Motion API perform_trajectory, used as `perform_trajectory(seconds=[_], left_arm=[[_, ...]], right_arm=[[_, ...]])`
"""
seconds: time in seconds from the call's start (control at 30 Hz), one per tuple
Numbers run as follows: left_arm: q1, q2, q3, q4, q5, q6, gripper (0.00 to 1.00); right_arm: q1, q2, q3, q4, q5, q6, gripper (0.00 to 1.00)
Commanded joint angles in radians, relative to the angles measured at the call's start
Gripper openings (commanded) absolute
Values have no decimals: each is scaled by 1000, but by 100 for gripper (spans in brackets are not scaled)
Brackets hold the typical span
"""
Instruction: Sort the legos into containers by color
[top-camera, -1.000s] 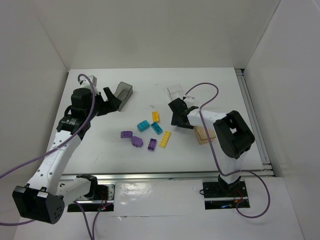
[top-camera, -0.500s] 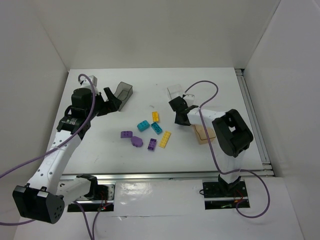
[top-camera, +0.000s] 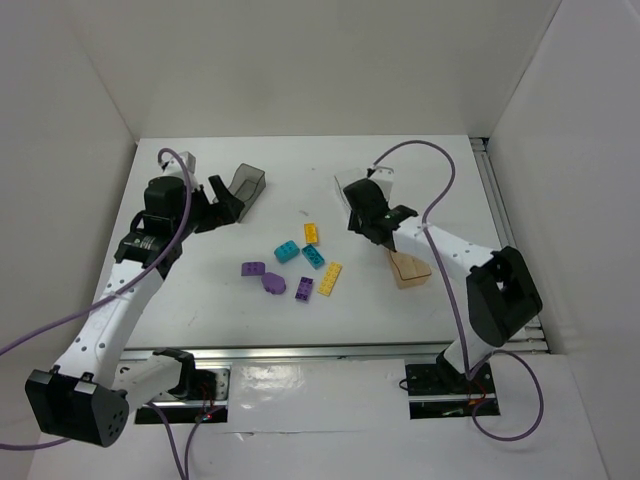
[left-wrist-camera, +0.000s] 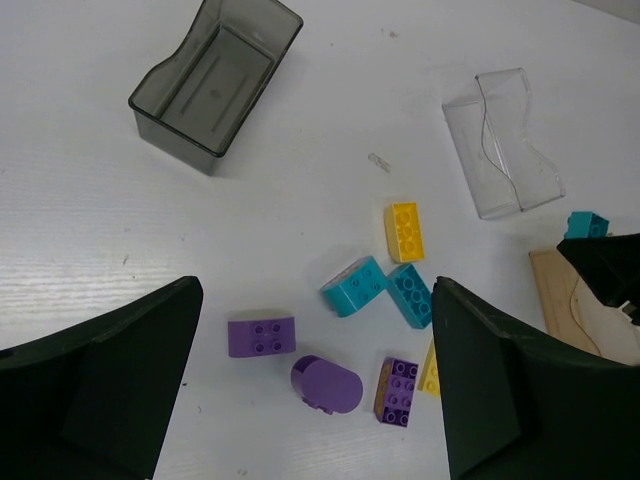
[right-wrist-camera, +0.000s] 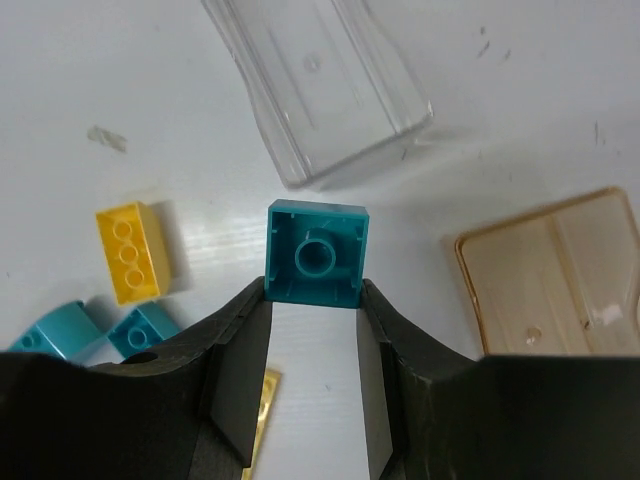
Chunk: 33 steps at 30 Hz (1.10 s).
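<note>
okay, my right gripper (right-wrist-camera: 312, 296) is clamped on a teal brick (right-wrist-camera: 318, 250) beside the clear tub (right-wrist-camera: 320, 80); next, over its rim, release. left gripper (left-wrist-camera: 315, 300) gapes.

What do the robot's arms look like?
The left arm and right arm are white with chunky black joints. The left tool and right tool are black, with two wedge fingers. Purple cables loop along them.

teal brick (right-wrist-camera: 317, 250), yellow brick (right-wrist-camera: 132, 252), amber tub (right-wrist-camera: 552, 280)

Bright, even light, soft shadows
</note>
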Motion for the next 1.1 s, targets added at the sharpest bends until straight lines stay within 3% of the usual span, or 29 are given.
perform_trajectory(seconds=[0.0,0.17,0.2,0.27,0.33,0.7,0.87,1.07], left_arm=[[-5,31,23,-24,-21,-21,99],[-5,51,57,-81,-21,-12,99],[-5,51,57,-81,-21,-12,99],[-5,42,57,-81,-21,-3,99],[-5,42,57,-92,-32,-2,99],[-5,56,57,-83,-9,-2,99],[-5,74,57,-83,-9,-12,99],[-14,63,57,-83,-9,-12,99]], right_arm=[[-36,56,134,0,15,-58,34],[-87,258,338,0,-19,-93,35],[-101,286,366,0,-31,-104,42],[-101,334,420,-16,-31,-104,67],[-112,363,481,-37,-22,-95,83],[49,162,217,39,-148,-73,80],[118,268,280,39,-192,-104,91],[118,472,438,-22,-246,-139,89]])
